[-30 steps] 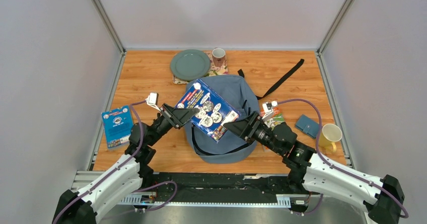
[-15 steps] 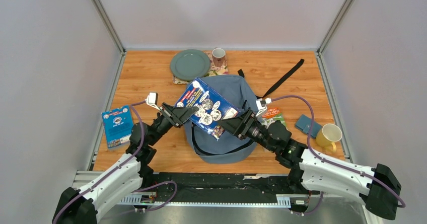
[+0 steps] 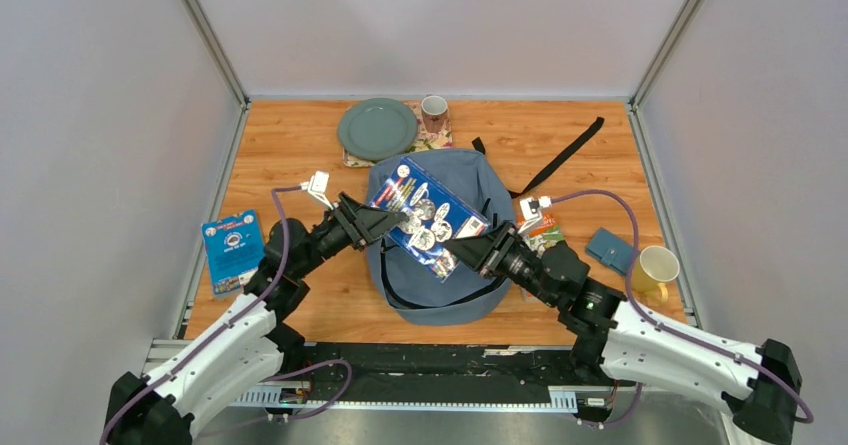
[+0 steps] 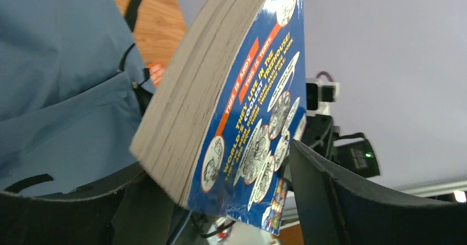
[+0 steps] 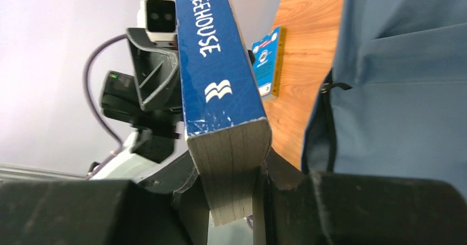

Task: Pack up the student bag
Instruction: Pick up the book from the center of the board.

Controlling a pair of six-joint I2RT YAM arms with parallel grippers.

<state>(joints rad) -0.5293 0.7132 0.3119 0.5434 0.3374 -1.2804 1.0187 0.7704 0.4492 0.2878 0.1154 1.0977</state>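
Right gripper (image 5: 231, 170): jaws pinched on the short end of the book (image 3: 425, 215), pads tight on both covers. It looks like the only real grip on the book.
Left gripper (image 4: 228, 195): jaws wide, with a book corner sitting between them. There's a clear gap on the cover side, so no clamp.
The book hangs tilted over the bag (image 3: 470, 170). It's a thick paperback with a glossy cover, stiff, but likely to pivot in a one-end pinch.
The bag lies flat at the centre of the table (image 3: 300, 135). The right arm reaches in from 4 o'clock and the left from 8. A strap (image 3: 565, 155) trails off to 1 o'clock, and a plate (image 3: 377, 128) sits just past the bag at 11.
The bag looks soft, limp and light, so the mouth probably won't stay open unaided. Best hold, at a guess, is the fabric lip right beside the zip (image 5: 329, 124), or the strap. A mid-panel grab would just bunch. Can't tell whether the zip is open.
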